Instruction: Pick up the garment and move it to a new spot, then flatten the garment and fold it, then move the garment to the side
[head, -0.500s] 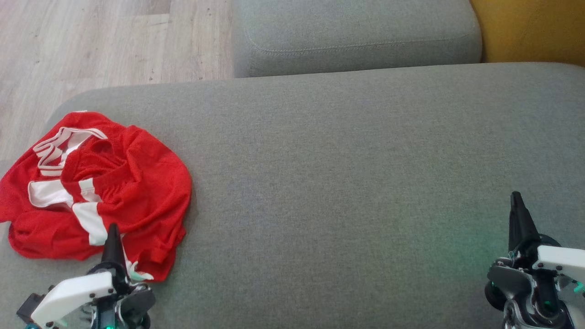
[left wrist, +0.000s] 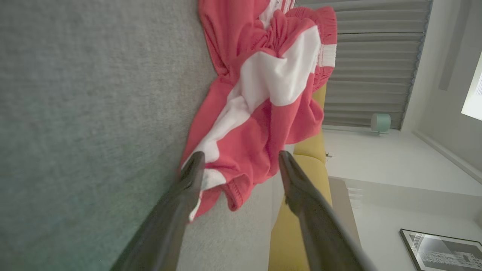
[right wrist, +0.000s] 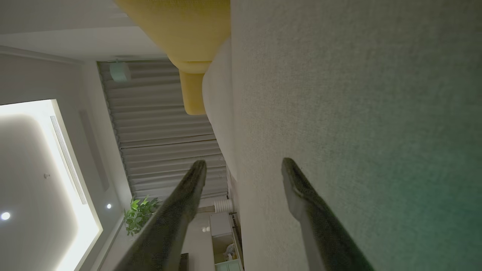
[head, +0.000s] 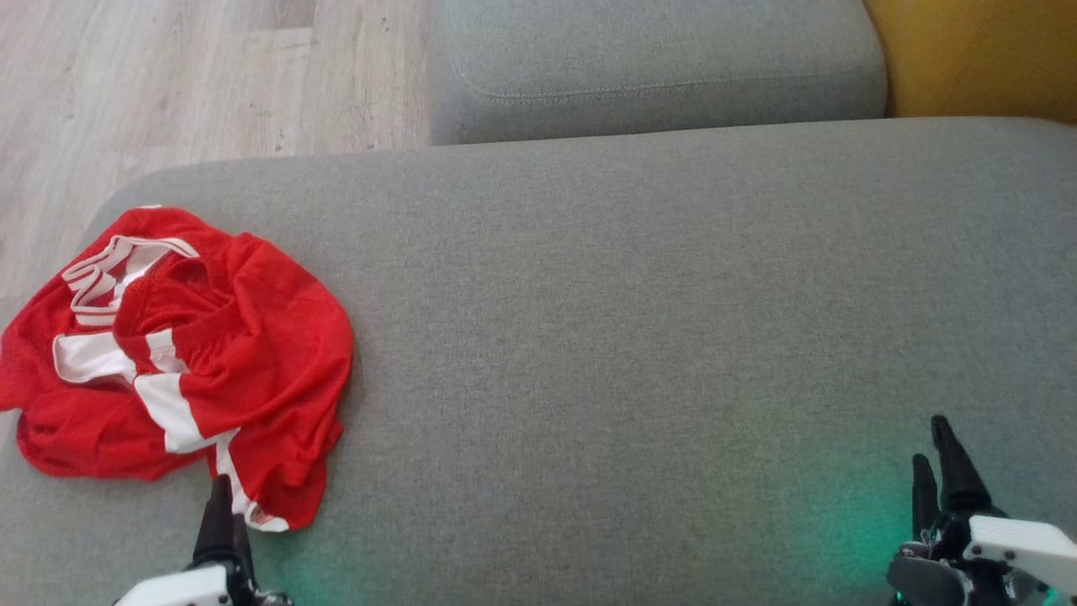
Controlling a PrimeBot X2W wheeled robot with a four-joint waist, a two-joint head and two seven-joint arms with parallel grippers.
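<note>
The garment (head: 244, 353), red mesh with white stripes, lies crumpled at the left end of the grey sofa seat (head: 631, 337). My left gripper (head: 220, 501) sits at the garment's near edge, low at the bottom of the head view. In the left wrist view the left gripper (left wrist: 241, 160) is open, its two fingers straddling the garment's (left wrist: 263, 94) hem without closing on it. My right gripper (head: 932, 442) hovers over bare cushion at the lower right, far from the garment. Seen from its own wrist, the right gripper (right wrist: 243, 163) has its fingers apart, with nothing between them.
A grey back cushion (head: 656, 67) runs along the far side of the seat. A yellow cushion (head: 976, 50) sits at the top right. Wooden floor (head: 168, 76) lies beyond the seat's left edge, close to the garment.
Both grippers have drawn back toward the bottom of the head view. The left fingertip, which reached over the garment's near folds, now stands at its hem. The garment has not moved.
</note>
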